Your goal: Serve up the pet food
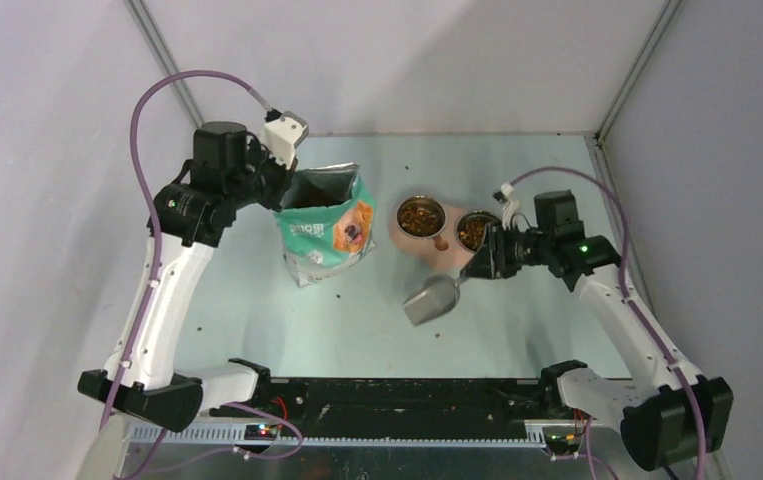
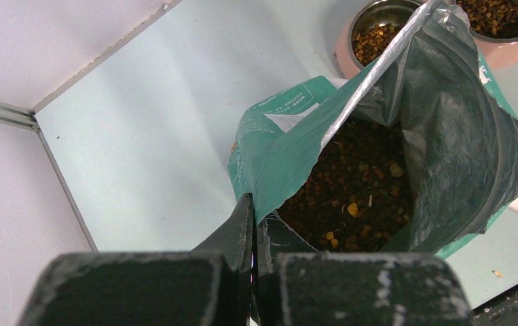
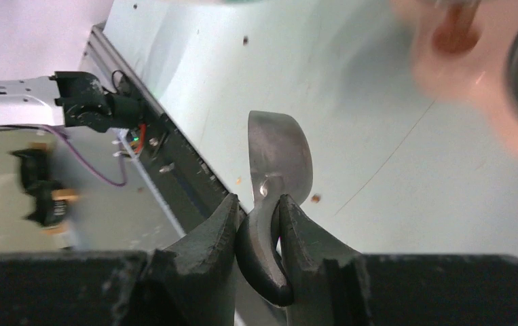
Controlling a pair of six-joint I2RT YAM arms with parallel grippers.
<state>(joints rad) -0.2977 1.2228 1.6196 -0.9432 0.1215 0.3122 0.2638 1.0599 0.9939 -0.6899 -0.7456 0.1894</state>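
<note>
The pet food point(image 2: 358, 183) is a brown kibble heap inside the open teal bag point(image 1: 325, 235), which stands left of centre. My left gripper point(image 2: 254, 217) is shut on the bag's rim point(image 2: 269, 197) and holds the mouth open; it shows at the bag's top edge in the top view point(image 1: 282, 185). Kibble also fills two steel bowls point(image 1: 420, 216) point(image 1: 475, 230) in a pink stand point(image 1: 442, 255). My right gripper point(image 3: 261, 207) is shut on the handle of the grey metal scoop point(image 3: 278, 153); the scoop point(image 1: 431, 299) hangs tilted over the table near the stand and looks empty.
A few stray kibble pellets point(image 3: 316, 198) lie on the pale green table point(image 1: 257, 300). The black rail point(image 1: 407, 390) with the arm bases runs along the near edge. White walls close in the back and sides.
</note>
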